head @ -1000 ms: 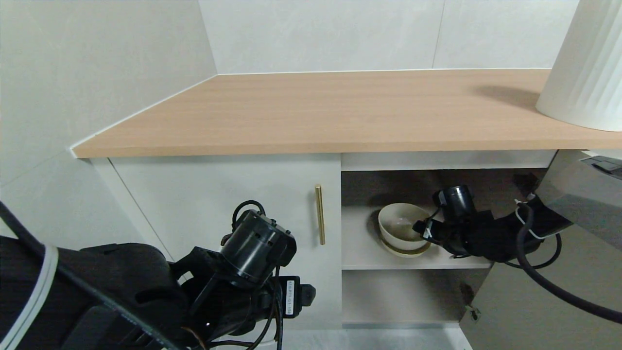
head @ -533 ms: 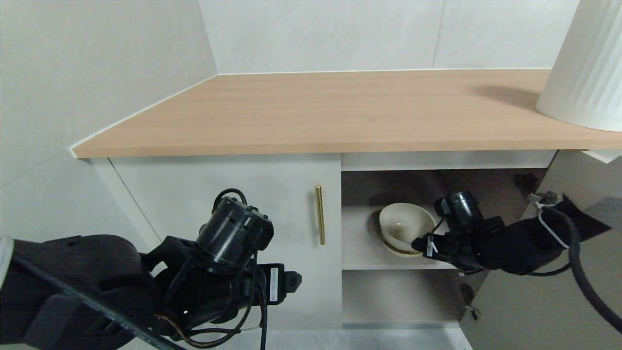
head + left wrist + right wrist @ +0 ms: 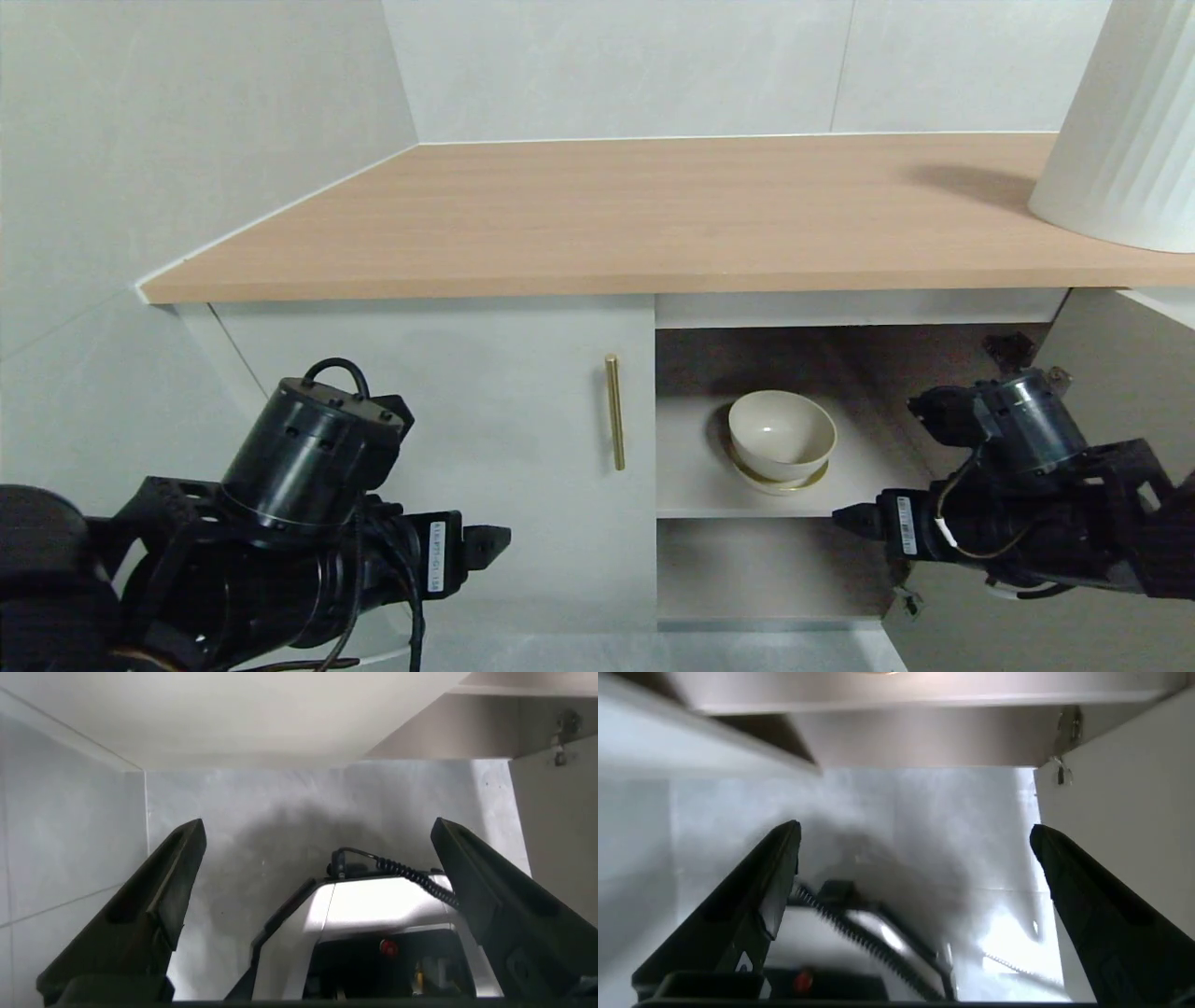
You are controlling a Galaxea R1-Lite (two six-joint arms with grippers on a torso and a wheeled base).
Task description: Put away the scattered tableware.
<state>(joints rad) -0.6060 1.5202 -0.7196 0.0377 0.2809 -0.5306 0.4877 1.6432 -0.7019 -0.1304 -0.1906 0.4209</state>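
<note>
The counter (image 3: 653, 215) spans the scene. Below it the cabinet (image 3: 420, 392) has its left door closed and its right door (image 3: 980, 625) swung open. With the tableware already on the upper shelf (image 3: 691, 467), the step in hand looks like clearing out and shutting that door.

To do it well, keep your right arm low and outside the shelf edge. Bring it round to the door's outer face, then push slowly and evenly so the closing door does not jolt the stack. Keep your left arm parked in front of the closed door, out of the swing.

Your left gripper (image 3: 493, 541) sits low before the left door, fingers spread wide with nothing between them. Your right gripper (image 3: 845, 519) hangs just outside the opening, below the shelf front, its fingers (image 3: 771, 887) likewise apart and empty.

The bowl (image 3: 782, 437) stands upright on a plate (image 3: 780, 485) near the shelf's middle. It is above and left of your right fingertips, apart from them, and well apart from the left ones.
</note>
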